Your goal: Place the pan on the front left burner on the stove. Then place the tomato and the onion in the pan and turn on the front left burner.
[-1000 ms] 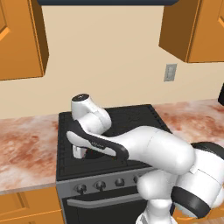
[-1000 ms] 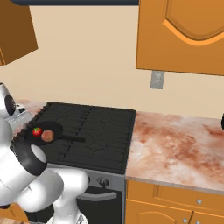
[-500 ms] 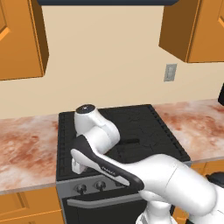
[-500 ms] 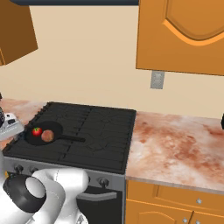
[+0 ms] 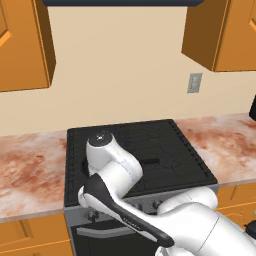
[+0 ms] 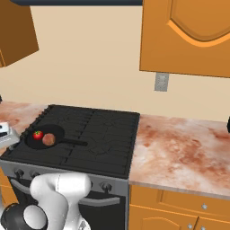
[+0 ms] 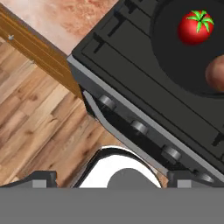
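Observation:
The black pan [image 6: 33, 141] sits on the front left burner [image 6: 40, 153] of the stove [image 6: 96, 130], its handle [image 6: 74, 143] pointing right. Inside it lie the red tomato [image 6: 38, 134] and, to its right, the brownish onion [image 6: 49, 139]. In the hand view the tomato [image 7: 195, 27] and the edge of the onion [image 7: 216, 73] rest in the pan [image 7: 175, 57] at the top right. My gripper [image 7: 113, 177] hangs open and holds nothing, out past the stove's front left corner above the floor. In the left base view my arm hides the pan except its handle [image 5: 151, 161].
A row of round knobs [image 7: 139, 127] runs along the grey front panel, with the oven door handle [image 7: 98, 118] below. Marbled counter [image 6: 179, 148] flanks the stove on both sides. Wood floor [image 7: 39, 122] lies under the hand. Upper cabinets [image 6: 188, 36] and a wall outlet [image 6: 161, 81] are behind.
My arm has swung down and to the front left, carrying the hand off the cooktop and past the stove's front edge. The pan, tomato and onion have not moved. The gripper stays open.

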### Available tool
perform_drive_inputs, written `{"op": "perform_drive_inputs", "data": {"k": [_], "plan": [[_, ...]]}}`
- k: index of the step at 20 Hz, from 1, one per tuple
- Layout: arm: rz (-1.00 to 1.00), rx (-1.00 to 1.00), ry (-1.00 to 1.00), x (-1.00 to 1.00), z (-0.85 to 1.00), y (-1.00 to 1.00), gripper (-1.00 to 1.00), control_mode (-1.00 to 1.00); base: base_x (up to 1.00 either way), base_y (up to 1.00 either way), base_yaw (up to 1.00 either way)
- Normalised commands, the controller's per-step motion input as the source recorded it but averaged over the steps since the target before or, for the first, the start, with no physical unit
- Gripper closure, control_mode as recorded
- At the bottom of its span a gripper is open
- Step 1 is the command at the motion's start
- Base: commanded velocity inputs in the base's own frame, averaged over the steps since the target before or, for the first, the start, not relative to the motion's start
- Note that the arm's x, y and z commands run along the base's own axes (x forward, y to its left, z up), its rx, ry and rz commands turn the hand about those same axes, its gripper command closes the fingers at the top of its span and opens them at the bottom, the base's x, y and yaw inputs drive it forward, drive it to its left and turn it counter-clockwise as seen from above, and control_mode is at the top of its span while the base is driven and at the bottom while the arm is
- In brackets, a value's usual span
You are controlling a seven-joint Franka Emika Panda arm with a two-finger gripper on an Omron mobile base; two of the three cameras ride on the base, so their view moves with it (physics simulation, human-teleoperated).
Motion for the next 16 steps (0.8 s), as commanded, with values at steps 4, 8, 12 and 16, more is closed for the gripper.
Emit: {"op": "perform_drive_inputs", "data": {"k": [4, 8, 12, 16], "plan": [[-0.09, 0.00, -0.30, -0.12, 0.00, 0.08, -1.00, -1.00, 0.00, 0.00, 0.00], [-0.07, 0.00, -0.28, -0.12, 0.00, 0.01, -1.00, -1.00, 0.00, 0.00, 0.00], [-0.04, 0.01, -0.25, -0.15, 0.00, 0.01, -1.00, -1.00, 0.00, 0.00, 0.00], [-0.02, 0.03, -0.24, -0.13, -0.11, 0.00, -1.00, -1.00, 0.00, 0.00, 0.00]]}}
